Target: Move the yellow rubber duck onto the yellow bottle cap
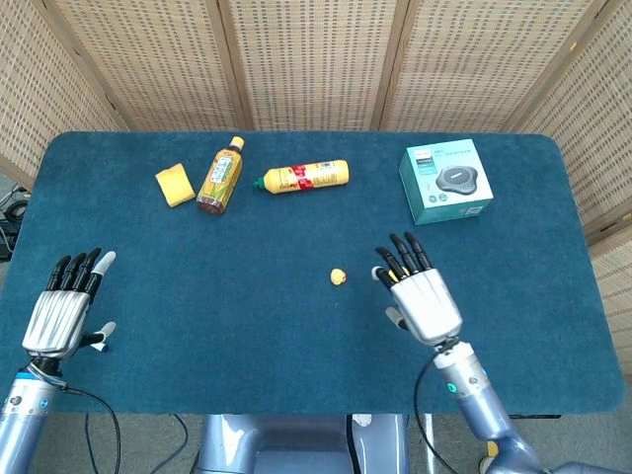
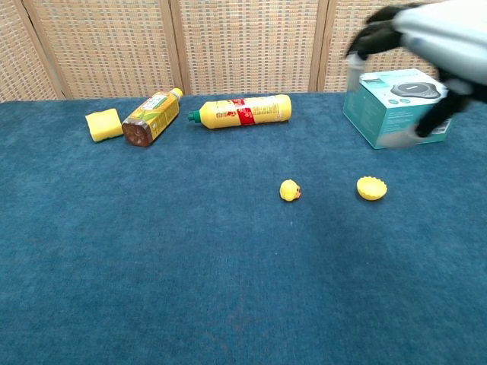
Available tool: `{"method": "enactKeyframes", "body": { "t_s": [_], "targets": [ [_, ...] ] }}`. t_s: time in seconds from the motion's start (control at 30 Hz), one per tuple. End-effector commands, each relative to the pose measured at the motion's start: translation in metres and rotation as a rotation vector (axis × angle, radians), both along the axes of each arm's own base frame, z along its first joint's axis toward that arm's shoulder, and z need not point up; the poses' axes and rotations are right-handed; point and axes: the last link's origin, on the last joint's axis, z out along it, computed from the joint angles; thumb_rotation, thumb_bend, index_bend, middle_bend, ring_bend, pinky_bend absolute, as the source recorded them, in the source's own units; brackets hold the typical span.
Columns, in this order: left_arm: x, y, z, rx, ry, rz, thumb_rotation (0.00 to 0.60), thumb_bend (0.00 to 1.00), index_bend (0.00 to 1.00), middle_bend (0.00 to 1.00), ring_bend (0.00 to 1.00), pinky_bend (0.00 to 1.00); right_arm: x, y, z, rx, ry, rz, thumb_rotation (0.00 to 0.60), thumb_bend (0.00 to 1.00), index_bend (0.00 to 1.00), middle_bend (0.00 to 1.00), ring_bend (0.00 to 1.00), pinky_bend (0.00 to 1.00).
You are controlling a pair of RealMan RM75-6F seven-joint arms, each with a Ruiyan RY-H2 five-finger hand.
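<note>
The small yellow rubber duck (image 1: 338,276) (image 2: 289,190) sits on the blue tablecloth near the middle. The yellow bottle cap (image 2: 371,188) lies to its right in the chest view; the head view hides it behind my right hand. My right hand (image 1: 417,296) (image 2: 426,46) hovers well above the table over the cap, fingers spread, holding nothing. My left hand (image 1: 63,311) is open near the table's front left edge, far from the duck, and appears only in the head view.
A yellow sponge (image 1: 175,185), a yellow-capped tea bottle (image 1: 219,175) and a yellow bottle (image 1: 304,176) lie along the back left. A teal box (image 1: 445,181) stands at the back right. The blue tablecloth (image 1: 247,336) spans the whole table.
</note>
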Motion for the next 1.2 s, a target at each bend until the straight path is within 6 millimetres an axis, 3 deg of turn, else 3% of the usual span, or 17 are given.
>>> {"method": "enactKeyframes", "body": {
  "t_s": [0.03,0.33,0.6,0.9,1.2],
  "targets": [
    [-0.002,0.001,-0.002,-0.012,-0.003,0.002,0.600,0.19,0.00,0.00,0.00,0.00,0.039,-0.021,-0.028,0.029,-0.005,0.016,0.600,0.00,0.41,0.20,0.07,0.06],
    [-0.005,0.008,-0.012,-0.056,0.003,0.012,0.600,0.19,0.00,0.00,0.00,0.00,0.062,-0.066,-0.069,0.065,0.059,-0.091,0.600,0.03,0.37,0.18,0.04,0.06],
    [-0.008,0.013,-0.018,-0.074,0.008,0.024,0.600,0.20,0.00,0.00,0.00,0.00,0.055,-0.097,-0.097,0.104,0.090,-0.193,0.600,0.03,0.34,0.17,0.03,0.04],
    [-0.009,0.020,-0.023,-0.087,0.018,0.029,0.600,0.20,0.00,0.00,0.00,0.00,0.037,-0.111,-0.124,0.146,0.118,-0.255,0.600,0.03,0.34,0.16,0.01,0.03],
    [-0.009,0.024,-0.024,-0.089,0.016,0.028,0.600,0.20,0.00,0.00,0.00,0.00,0.029,-0.108,-0.132,0.155,0.139,-0.271,0.600,0.05,0.35,0.16,0.01,0.02]
  ]
}}
